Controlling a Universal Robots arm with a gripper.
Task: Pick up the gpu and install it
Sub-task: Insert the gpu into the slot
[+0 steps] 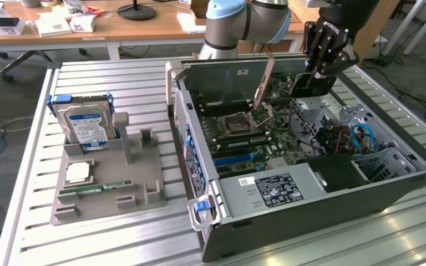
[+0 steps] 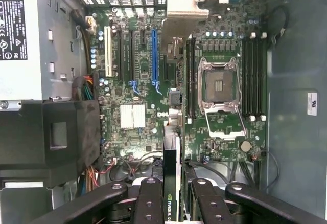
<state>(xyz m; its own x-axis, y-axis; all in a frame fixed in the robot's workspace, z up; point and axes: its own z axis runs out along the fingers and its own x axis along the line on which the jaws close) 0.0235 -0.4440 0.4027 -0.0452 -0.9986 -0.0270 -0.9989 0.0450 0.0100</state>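
GPU [image 2: 171, 157] is hanging edge-on in the pincer [image 2: 173, 193], and a green strip on its edge is reading NVIDIA. The pincer is standing partly closed, its fingers [image 2: 149, 196] pressing on the card's two flat faces. In the exterior view the pincer [image 1: 320, 66] is holding the GPU [image 1: 313, 86] in the air just over the far end of the open computer case [image 1: 331, 210]. Directly below the pincer the motherboard [image 2: 127, 147] is lying exposed, with a long blue slot [image 2: 155, 55] and an open CPU socket [image 2: 220, 86]. Further out, the power supply [image 1: 272, 191] is showing a black label whose print is too small to read. Well away from the pincer, toward the exterior view's left, a hard drive [image 1: 87, 124] with a blue-white label is standing upright in a grey holder [image 1: 109, 188] on the table [image 1: 109, 244].
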